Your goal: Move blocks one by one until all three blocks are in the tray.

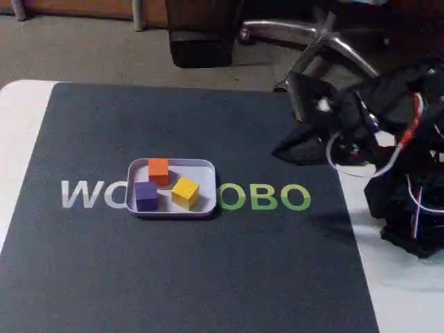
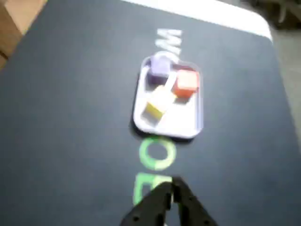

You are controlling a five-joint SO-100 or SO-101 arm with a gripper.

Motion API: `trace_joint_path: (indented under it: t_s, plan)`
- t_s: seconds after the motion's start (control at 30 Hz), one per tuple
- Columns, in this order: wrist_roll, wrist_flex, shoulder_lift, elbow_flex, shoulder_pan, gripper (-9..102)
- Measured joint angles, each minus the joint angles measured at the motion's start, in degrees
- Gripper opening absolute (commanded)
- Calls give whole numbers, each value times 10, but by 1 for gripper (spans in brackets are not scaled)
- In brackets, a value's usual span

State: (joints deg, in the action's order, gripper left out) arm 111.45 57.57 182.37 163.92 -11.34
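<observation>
All three blocks rest inside the pale tray (image 1: 205, 173) at the middle of the dark mat. The orange block (image 1: 159, 170) is at the tray's back, the purple-blue block (image 1: 146, 195) at its front left, and the yellow block (image 1: 185, 192) to the right of that. My gripper (image 1: 279, 150) hangs well to the right of the tray, folded back toward the arm, and holds nothing. In the wrist view the black fingertips (image 2: 173, 187) meet at the bottom edge. Beyond them lies the tray (image 2: 181, 122) with the purple-blue (image 2: 159, 69), orange (image 2: 186, 82) and yellow (image 2: 155, 107) blocks.
The arm's base and cables (image 1: 409, 201) stand at the right on the white table beside the mat. A chair's metal legs (image 1: 326, 41) and a dark box (image 1: 201, 35) sit on the floor behind the table. Green and white lettering (image 1: 263, 198) flanks the tray.
</observation>
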Motion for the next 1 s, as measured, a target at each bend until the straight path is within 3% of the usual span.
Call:
trace_joint_path:
  t_s: [0.43,0.73,1.0]
  plan:
    - [-62,41,69,122,4,-8]
    - [-66,47,68,178,-51,-8]
    - [-65,149,71,181,-56,-8]
